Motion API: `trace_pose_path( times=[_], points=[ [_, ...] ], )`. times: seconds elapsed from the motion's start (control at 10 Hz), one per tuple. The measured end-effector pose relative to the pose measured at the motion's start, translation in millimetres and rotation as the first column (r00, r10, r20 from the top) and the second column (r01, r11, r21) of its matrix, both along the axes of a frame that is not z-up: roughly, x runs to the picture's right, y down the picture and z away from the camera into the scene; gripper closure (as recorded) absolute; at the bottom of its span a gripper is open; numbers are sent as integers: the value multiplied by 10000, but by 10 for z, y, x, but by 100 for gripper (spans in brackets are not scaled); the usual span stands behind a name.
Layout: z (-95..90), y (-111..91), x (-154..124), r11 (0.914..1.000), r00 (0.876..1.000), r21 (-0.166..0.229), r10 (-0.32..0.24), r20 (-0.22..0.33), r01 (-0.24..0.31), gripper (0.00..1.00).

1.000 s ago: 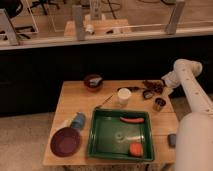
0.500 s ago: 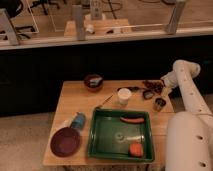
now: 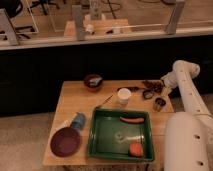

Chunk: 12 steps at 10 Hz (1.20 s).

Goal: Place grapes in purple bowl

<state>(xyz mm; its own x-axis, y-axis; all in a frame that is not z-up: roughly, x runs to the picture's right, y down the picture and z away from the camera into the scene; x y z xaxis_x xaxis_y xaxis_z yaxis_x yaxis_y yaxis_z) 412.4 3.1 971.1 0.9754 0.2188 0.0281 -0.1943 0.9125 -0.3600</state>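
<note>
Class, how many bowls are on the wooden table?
2: the purple bowl at the front-left corner, and a smaller reddish-brown bowl at the back edge. The hand is at the back right.

A wooden table [image 3: 75,102] stands on pale carpet [image 3: 25,142] before a dark low wall [image 3: 45,70] topped with glass panels [image 3: 45,20].

The grapes [image 3: 150,84] are lying as a small, bumpy cluster of dark reddish-brown fruit at the far right corner of the wooden table [image 3: 75,100]. The gripper [image 3: 161,88] is hanging just beside them on their right (whether it is touching them cannot be told). The purple bowl [image 3: 65,141] is sitting upright at the near left corner of the table. It is wide, shallow, round and plain dark maroon-purple, and it is resting well apart from the grapes, diagonally across the tabletop from them.
</note>
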Motion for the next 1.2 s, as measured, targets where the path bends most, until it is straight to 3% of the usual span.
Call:
trace_pose_path(
  times=[0.2, 0.5, 1.0, 1.2],
  points=[
    [6, 101, -85, 10000, 9992, -47, 63, 386, -61, 20],
    [-223, 232, -181, 10000, 9974, -63, 43, 714, -39, 20],
    [-599, 332, -261, 10000, 9976, -24, 76, 694, -75, 20],
    [-609, 330, -279, 10000, 9975, -19, 60, 703, -59, 20]
  ],
)
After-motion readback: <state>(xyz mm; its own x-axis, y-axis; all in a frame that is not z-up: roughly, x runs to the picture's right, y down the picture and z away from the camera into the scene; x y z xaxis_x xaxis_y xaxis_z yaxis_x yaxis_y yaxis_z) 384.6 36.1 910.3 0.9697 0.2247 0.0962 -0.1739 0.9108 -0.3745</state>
